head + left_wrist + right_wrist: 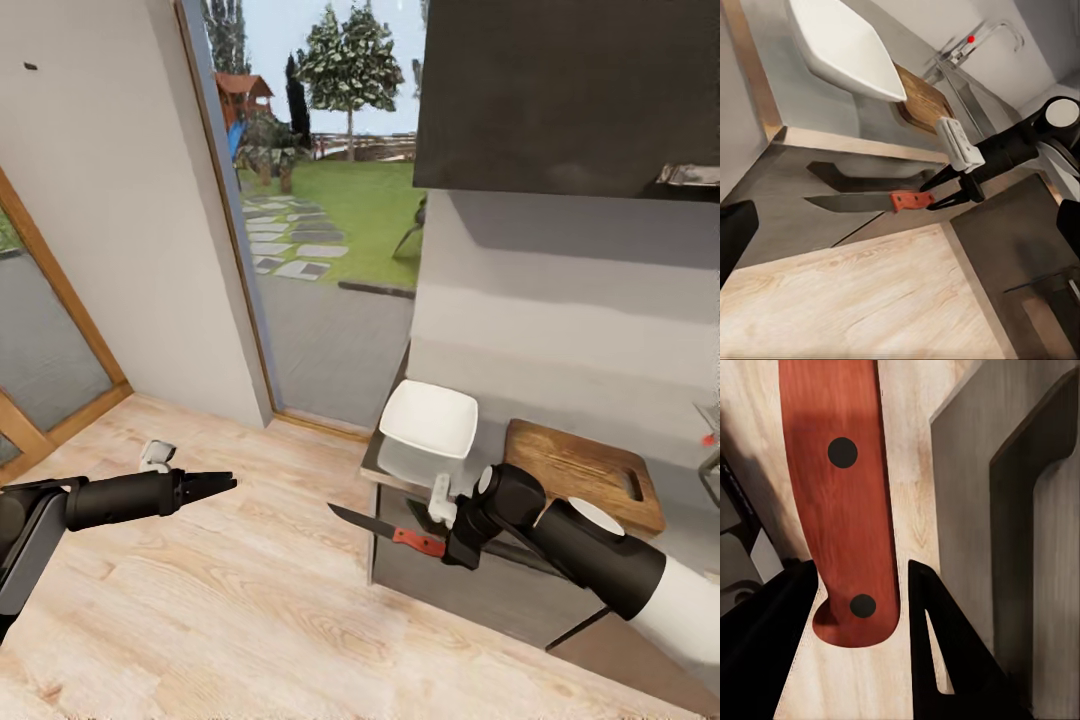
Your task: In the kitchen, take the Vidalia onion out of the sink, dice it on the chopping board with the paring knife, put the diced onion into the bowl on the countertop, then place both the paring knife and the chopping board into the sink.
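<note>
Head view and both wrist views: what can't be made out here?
- Stainless-steel sink basin: cut off by the head view's right edge, only the faucet's red knob shows.
- Brown wooden chopping board: the right arm covers its near corner.
- Red-handled paring knife: the right wrist view's top edge cuts off its blade.

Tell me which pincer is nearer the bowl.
Right. The right pincer, shut on the paring knife, sits just in front of the bowl at the countertop edge. The left pincer hangs out over the floor, well away.
</note>
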You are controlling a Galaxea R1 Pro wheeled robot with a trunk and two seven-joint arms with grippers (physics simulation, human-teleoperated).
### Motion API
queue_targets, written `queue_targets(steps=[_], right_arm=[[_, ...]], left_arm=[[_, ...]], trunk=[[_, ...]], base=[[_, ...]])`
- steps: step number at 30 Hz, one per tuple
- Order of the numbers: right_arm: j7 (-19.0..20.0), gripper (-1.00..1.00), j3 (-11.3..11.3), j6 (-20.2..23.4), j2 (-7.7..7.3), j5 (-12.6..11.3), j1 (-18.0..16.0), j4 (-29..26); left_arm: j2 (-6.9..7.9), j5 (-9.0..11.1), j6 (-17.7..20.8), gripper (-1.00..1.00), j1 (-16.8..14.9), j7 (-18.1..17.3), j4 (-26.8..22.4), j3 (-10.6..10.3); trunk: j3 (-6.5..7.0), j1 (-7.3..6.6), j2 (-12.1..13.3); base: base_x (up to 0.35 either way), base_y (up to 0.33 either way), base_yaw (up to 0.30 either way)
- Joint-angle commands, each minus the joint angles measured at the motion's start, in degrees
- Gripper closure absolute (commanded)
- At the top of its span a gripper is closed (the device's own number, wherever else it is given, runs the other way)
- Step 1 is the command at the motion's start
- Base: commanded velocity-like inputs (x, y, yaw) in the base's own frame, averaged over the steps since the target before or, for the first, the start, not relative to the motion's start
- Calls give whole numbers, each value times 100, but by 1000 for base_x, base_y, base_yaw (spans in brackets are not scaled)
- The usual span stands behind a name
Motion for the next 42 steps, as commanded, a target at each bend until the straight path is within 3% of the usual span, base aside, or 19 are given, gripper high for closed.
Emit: queue_targets(steps=[1, 10, 12, 15, 17, 19, 20, 21, 22, 24, 30, 31, 33, 34, 38, 42], right_arm=[[57, 100, 7, 16, -2, 58, -9, -8], [97, 100, -60, 16, -15, 28, -9, -98], [104, 100, -179, 16, -22, 2, -11, -182], [210, 100, -585, 16, -66, -181, -16, -398], [407, 100, -941, 16, -101, -475, -17, -492], [778, 100, -1634, 16, -165, -1067, -18, -545], [870, 100, -1830, 16, -192, -1233, -18, -547], [1039, 100, -2222, 16, -265, -1563, -18, -538], [1108, 100, -2407, 16, -311, -1726, -18, -532], [1313, 100, -3003, 16, -525, -2344, -18, -503], [1471, 100, -3786, 16, -996, -3536, 164, -355], [1476, 100, -3868, 16, -1033, -3610, 206, -312], [1501, 100, -4262, 16, -1137, -3835, 388, -48], [1516, 100, -4374, 16, -1152, -3874, 434, 43], [1779, 100, -5184, -175, -1202, -4000, 717, 830], [2006, 100, -5701, -299, -1208, -4118, 1049, 1325]], left_arm=[[2, 11, 33, -100, -5, -8, 1, 0], [24, 12, 33, -100, -7, -8, 1, 0], [31, 12, 33, -100, -7, -8, 1, 0], [38, 12, 33, -100, -9, -8, 1, 0], [39, 12, 33, -100, -9, -8, 1, 0], [39, 12, 32, -100, -5, -8, 1, 0], [39, 12, 32, -100, -4, -8, 2, 0], [40, 12, 33, -100, -5, -8, 2, 0], [41, 12, 33, -100, -4, -8, 1, 0], [44, 12, 33, -100, -4, -8, 3, 0], [49, 12, 33, -100, -4, -8, 1, 0], [54, 12, 33, -100, -5, -8, 1, 0], [60, 12, 33, -100, -3, -8, 1, 0], [60, 13, 33, -100, -5, -8, 1, 0], [63, 17, 33, -100, -7, -8, 1, -1], [63, 18, 33, -100, -7, -8, 1, -2]], trunk=[[-5, 1, -13], [76, 1, -13], [94, 1, -13], [123, 1, -13], [142, 1, -13], [161, 1, -13], [170, 1, -13], [180, 1, -13], [189, 1, -13], [207, 1, -13], [255, 1, -13], [262, 1, -13], [271, 1, -13], [273, 1, -13], [277, 1, -13], [278, 1, -13]], base=[[-215, 107, 0], [-57, 26, 0], [-6, 3, 0], [-2, 1, 0], [-1, 0, 0], [0, 0, 0], [0, 0, 0], [0, 0, 0], [0, 0, 0], [0, 0, 0], [0, 0, 0], [0, 0, 0], [0, 0, 0], [0, 0, 0], [0, 0, 0], [0, 0, 0]])
